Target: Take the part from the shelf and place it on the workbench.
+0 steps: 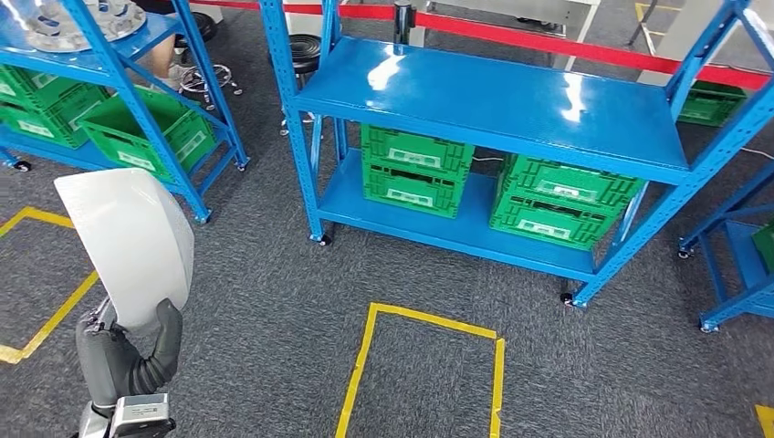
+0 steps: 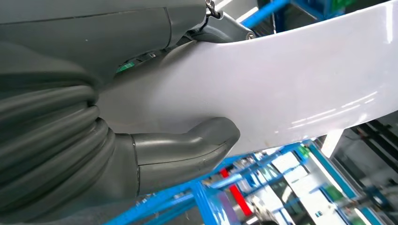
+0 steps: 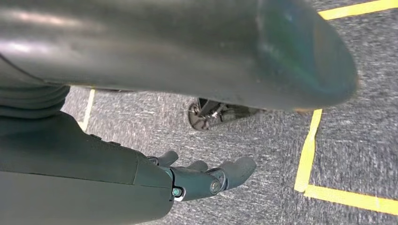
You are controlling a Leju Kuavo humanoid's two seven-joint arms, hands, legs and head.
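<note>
The part is a white, glossy, curved shell point(image 1: 128, 242), held up at the lower left of the head view. My left hand point(image 1: 128, 360) grips its lower edge from below, thumb on the near face. In the left wrist view the thick grey thumb point(image 2: 187, 150) presses on the white shell point(image 2: 291, 84), and the other fingers are hidden behind it. My right hand point(image 3: 202, 178) hangs over the grey carpet, fingers loosely extended and holding nothing.
A blue rack point(image 1: 493, 100) with a bare top shelf stands ahead, with green crates point(image 1: 415, 169) on its lower shelf. Another blue rack point(image 1: 137, 109) with green crates is at the far left. Yellow tape point(image 1: 429, 319) marks a box on the carpet. A red barrier point(image 1: 566, 41) runs behind.
</note>
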